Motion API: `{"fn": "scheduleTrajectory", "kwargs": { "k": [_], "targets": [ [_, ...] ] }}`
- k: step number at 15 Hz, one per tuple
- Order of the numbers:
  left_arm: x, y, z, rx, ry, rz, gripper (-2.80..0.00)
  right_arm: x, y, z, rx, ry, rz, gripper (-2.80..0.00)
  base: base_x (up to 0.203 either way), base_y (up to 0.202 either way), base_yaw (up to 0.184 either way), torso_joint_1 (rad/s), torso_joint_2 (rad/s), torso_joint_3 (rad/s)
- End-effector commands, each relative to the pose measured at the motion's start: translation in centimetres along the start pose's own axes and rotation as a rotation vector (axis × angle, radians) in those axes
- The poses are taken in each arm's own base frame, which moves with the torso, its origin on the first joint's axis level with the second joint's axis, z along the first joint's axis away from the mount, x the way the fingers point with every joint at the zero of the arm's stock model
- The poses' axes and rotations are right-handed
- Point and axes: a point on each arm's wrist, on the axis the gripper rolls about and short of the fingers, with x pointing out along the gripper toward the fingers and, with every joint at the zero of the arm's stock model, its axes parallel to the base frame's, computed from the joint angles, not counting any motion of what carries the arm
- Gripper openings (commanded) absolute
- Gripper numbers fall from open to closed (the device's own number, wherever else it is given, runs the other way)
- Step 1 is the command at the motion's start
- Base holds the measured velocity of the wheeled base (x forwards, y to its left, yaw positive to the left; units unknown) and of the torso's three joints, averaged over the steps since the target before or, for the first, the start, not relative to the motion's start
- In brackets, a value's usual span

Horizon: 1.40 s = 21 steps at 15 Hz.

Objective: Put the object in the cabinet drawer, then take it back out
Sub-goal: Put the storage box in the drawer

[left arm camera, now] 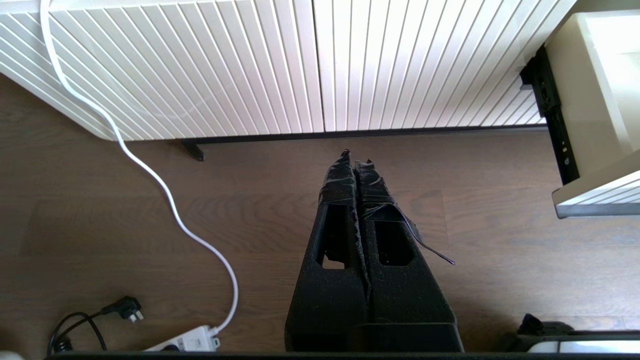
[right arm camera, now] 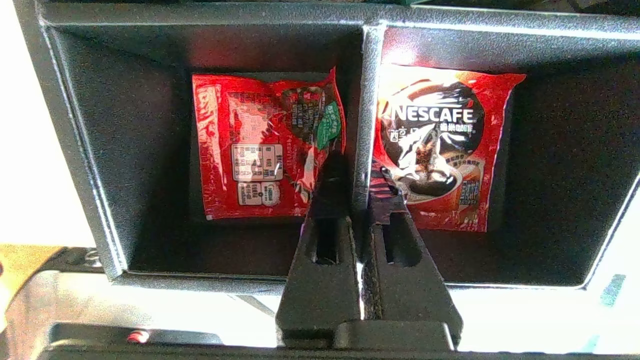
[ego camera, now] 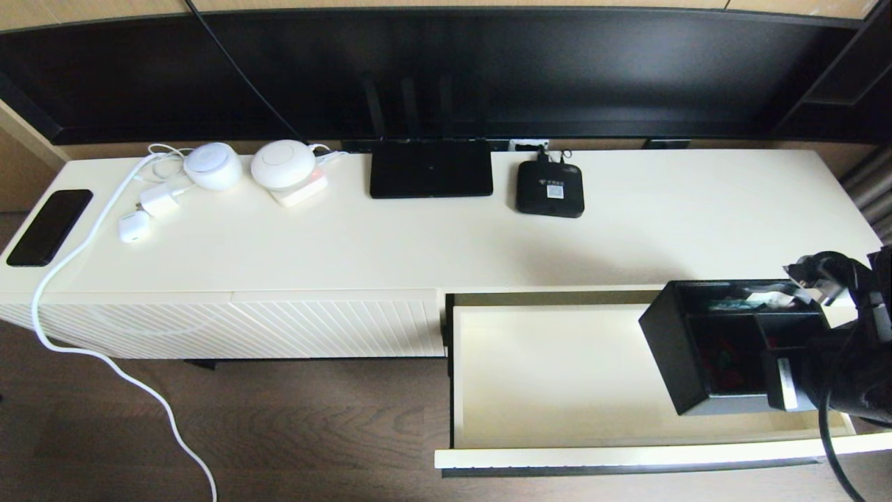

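The black organiser box [ego camera: 686, 348] is over the right end of the open cabinet drawer [ego camera: 543, 376], slightly tilted. I cannot tell whether its base touches the drawer floor. My right gripper [ego camera: 773, 362] is shut on the box. In the right wrist view the gripper [right arm camera: 357, 170] clamps the divider [right arm camera: 367, 100] between the two square compartments, with a red packet [right arm camera: 265, 150] on one side and another [right arm camera: 435, 145] on the other. The drawer's front [ego camera: 627, 457] is pulled far out. My left gripper [left arm camera: 356, 157] is shut and empty above the wooden floor, before the ribbed panel [left arm camera: 300, 65].
On the cabinet top stand a flat black router [ego camera: 431, 178], a small black device [ego camera: 550, 188], two white round devices [ego camera: 282, 164], chargers and a phone [ego camera: 49, 226]. A white cable [ego camera: 104, 355] trails to a power strip [left arm camera: 185, 342] on the floor.
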Motion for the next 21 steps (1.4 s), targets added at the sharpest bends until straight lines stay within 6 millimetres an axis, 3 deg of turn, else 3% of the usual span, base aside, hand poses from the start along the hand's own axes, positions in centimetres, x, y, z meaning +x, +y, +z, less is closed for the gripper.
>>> {"fn": "scheduleTrajectory", "kwargs": {
  "k": [1, 11, 18, 21],
  "targets": [
    [0.0, 0.0, 0.0, 0.000, 0.001, 0.000, -2.80, 1.3, 0.0, -1.4, -0.002, 0.017, -0.004, -2.80, 0.000, 0.000, 0.000, 0.000, 0.00, 0.000],
    [0.0, 0.0, 0.0, 0.000, 0.001, 0.000, -2.80, 6.9, 0.9, -1.2, -0.001, 0.034, -0.006, -2.80, 0.000, 0.000, 0.000, 0.000, 0.00, 0.000],
    [0.0, 0.0, 0.0, 0.000, 0.001, 0.000, -2.80, 9.3, 1.6, 0.3, -0.002, 0.030, -0.004, -2.80, 0.000, 0.000, 0.000, 0.000, 0.00, 0.000],
    [0.0, 0.0, 0.0, 0.000, 0.001, 0.000, -2.80, 10.2, 1.6, -0.2, -0.006, 0.063, -0.010, -2.80, 0.000, 0.000, 0.000, 0.000, 0.00, 0.000]
  ]
}}
